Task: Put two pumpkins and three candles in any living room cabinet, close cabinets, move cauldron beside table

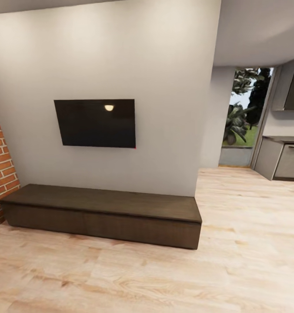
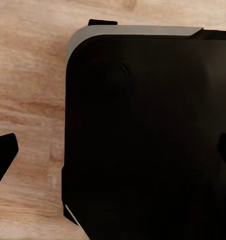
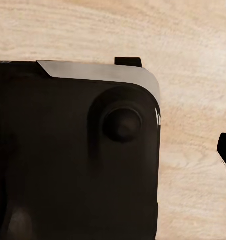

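- The cabinet (image 1: 104, 216) lies ahead in the head view: a long, low dark-brown unit set against the pale wall, directly under the wall-mounted television (image 1: 96, 123)
- Its front looks flush along the whole length, so I judge it closed at this moment; its top is bare
- With no pumpkin, candle, cauldron or low desk in front of the robot, I judge the step in hand to be travel or survey about the living room, with the collecting not yet visibly begun
- The left end effector (image 2: 113, 160) looks down at the robot's own dark base (image 2: 143, 140) over the wooden floor (image 1: 164, 278); a dark fingertip (image 2: 3, 155) sits at one margin and another at the opposite margin, well apart with nothing between, so it reads as released
- The right end effector shows a single dark fingertip (image 3: 225, 150) at the frame margin above the same base and floor; whether it is released or clenched I cannot tell
- The next move calls for turning or driving to find the pumpkins and candles, then coming back to face a drawer front squarely
- Edges to mind: the brick wall (image 1: 0, 161) touches the cabinet's left end, and the wall corner stands just above its right end
- Open room: broad bare floor runs in front of the cabinet and to the right, toward the glazed door (image 1: 245, 117) and the grey kitchen units (image 1: 282, 158)
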Robot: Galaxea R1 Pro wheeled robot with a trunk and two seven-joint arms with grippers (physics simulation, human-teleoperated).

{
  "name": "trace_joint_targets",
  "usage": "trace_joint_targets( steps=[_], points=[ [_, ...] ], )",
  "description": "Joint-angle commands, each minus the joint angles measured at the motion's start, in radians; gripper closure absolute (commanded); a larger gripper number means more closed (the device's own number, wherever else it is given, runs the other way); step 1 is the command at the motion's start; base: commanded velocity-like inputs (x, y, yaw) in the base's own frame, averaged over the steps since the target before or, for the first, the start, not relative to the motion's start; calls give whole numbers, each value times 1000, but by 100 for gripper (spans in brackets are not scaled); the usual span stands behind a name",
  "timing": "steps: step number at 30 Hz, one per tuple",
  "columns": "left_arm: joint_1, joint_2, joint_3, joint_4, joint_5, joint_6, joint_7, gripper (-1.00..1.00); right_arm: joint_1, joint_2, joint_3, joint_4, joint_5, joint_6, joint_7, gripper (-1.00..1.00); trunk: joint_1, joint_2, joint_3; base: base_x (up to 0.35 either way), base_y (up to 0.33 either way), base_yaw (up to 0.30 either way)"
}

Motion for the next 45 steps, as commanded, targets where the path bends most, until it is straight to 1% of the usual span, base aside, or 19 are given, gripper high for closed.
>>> trace_joint_targets(
  steps=[1,13,17,31,39,45],
  points=[
    [0,0,3,-1,5,0,0,-100,0,0,0,0,0,0,1,-100,1,0,-1,285,0,3],
    [0,0,3,-1,5,0,0,-100,0,0,0,0,0,0,1,-100,1,0,-1,295,-85,-1],
    [0,0,3,-1,5,0,0,-100,-1,0,0,0,0,0,1,-100,1,0,0,307,8,-115],
    [0,0,2,-1,5,0,0,-100,0,0,0,0,0,0,1,-100,1,0,8,312,138,-242],
    [0,0,2,-1,5,0,0,-100,0,0,0,0,0,0,1,-100,1,0,9,297,183,-52],
    [0,0,2,-1,5,0,0,-100,-1,0,0,0,0,0,1,-100,1,0,10,83,44,-4]
  ],
)
